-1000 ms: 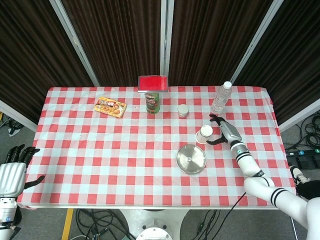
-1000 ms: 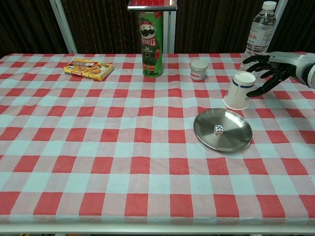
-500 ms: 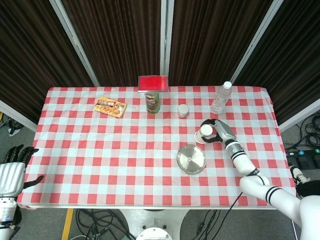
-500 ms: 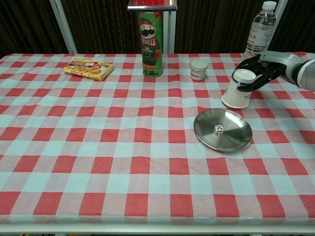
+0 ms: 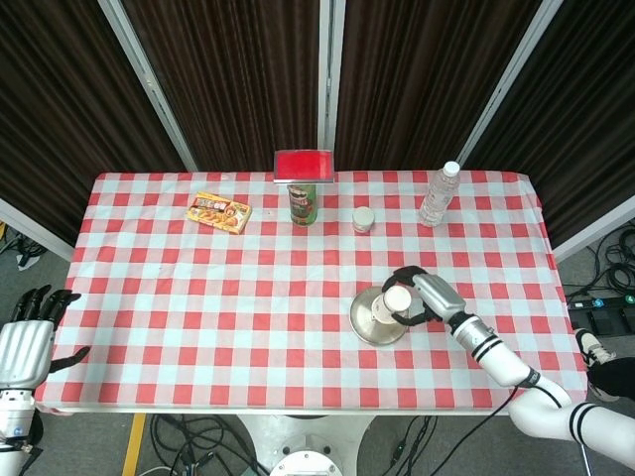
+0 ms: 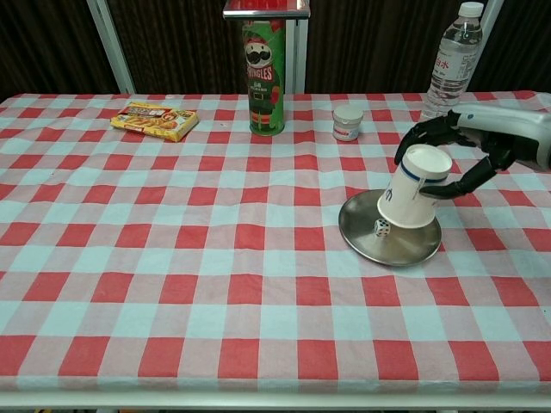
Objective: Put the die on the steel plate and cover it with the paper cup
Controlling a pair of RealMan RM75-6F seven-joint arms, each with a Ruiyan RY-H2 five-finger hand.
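Note:
The steel plate (image 6: 366, 243) lies right of the table's middle, with a small white die (image 6: 381, 227) on it. My right hand (image 6: 458, 153) grips the white paper cup (image 6: 411, 186) upside down and tilted, its mouth low over the plate just right of the die, which still shows. From the head view the cup (image 5: 397, 299) sits over the plate's (image 5: 369, 319) right edge, in the right hand (image 5: 425, 297). My left hand (image 5: 27, 340) hangs off the table's left front corner, fingers apart and holding nothing.
At the back of the table stand a green Pringles can (image 6: 263, 77), a small white jar (image 6: 348, 122) and a water bottle (image 6: 452, 60). A yellow snack box (image 6: 155, 120) lies back left. A red box (image 5: 304, 165) sits on top of the can.
My right hand closed around the cup, lifted it off the cloth and carried it toward me and left, over the plate. The left hand stayed put.

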